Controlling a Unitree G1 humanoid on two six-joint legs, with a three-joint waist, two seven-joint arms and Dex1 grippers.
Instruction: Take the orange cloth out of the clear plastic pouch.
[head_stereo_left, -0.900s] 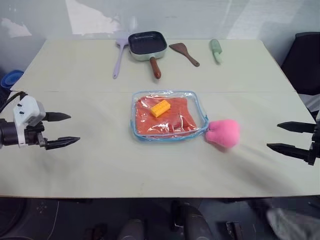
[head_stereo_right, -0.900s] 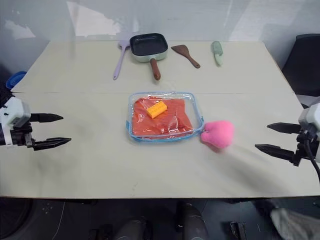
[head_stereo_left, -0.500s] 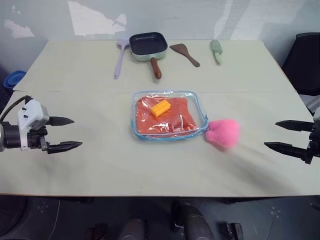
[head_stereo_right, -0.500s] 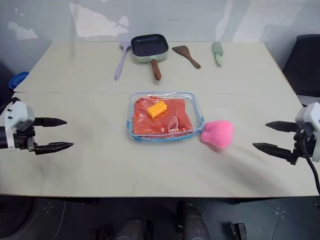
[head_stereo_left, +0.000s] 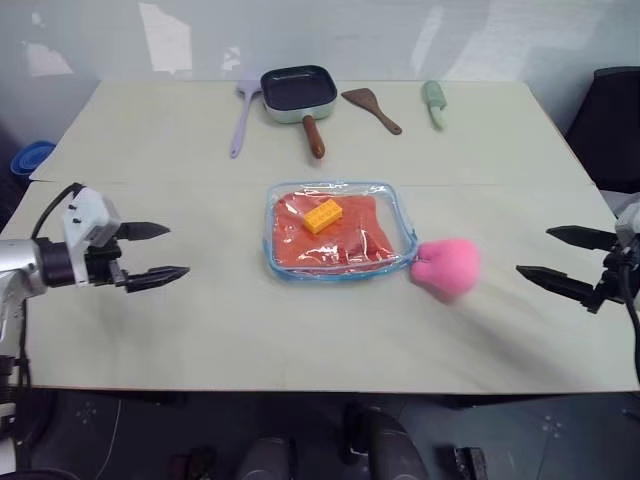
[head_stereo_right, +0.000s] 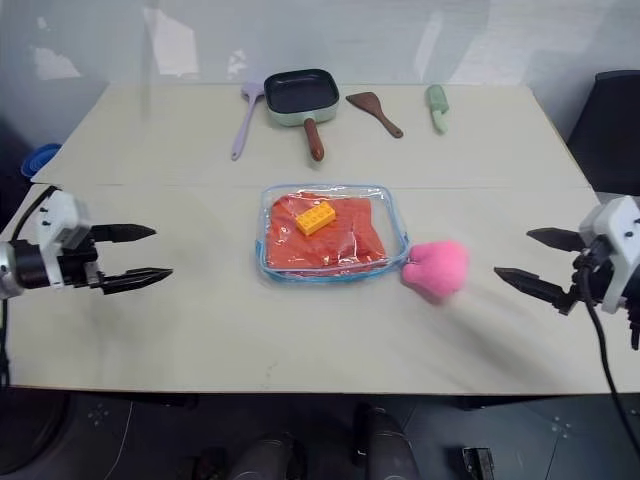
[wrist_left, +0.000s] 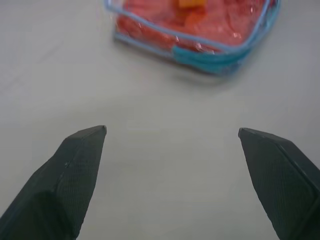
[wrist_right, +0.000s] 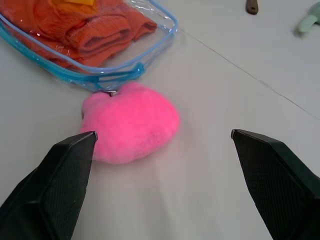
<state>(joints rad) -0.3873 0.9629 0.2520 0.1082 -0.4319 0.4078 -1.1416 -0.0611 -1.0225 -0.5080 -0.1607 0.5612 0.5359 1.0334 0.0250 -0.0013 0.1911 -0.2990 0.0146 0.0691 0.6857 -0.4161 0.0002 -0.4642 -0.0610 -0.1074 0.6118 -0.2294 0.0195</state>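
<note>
Black grippers wide open, cloth inside pouch

Black-fingered left gripper (head_stereo_left: 155, 251) hovers over the table (head_stereo_left: 200, 330) at its left side, fingers spread apart, holding nothing, pointing toward the middle. Right gripper (head_stereo_left: 558, 257) hovers at the right side, fingers also spread, empty, pointing inward. Pink plush toy (head_stereo_left: 446, 266) lies between the right gripper and the clear plastic pouch (head_stereo_left: 402, 222), touching the pouch's near right corner. Pouch lies flat mid-table with blue zipper trim around its edge. Orange cloth (head_stereo_left: 345, 244) is inside the pouch, wrinkled, filling most of it. Small yellow-orange brick (head_stereo_left: 323, 215) lies over the cloth; inside or on top of the pouch, can't tell. Along the far edge: lilac spatula (head_stereo_left: 239, 118), frying pan (head_stereo_left: 297, 90), brown spatula (head_stereo_left: 369, 106), green utensil (head_stereo_left: 433, 102).
</note>
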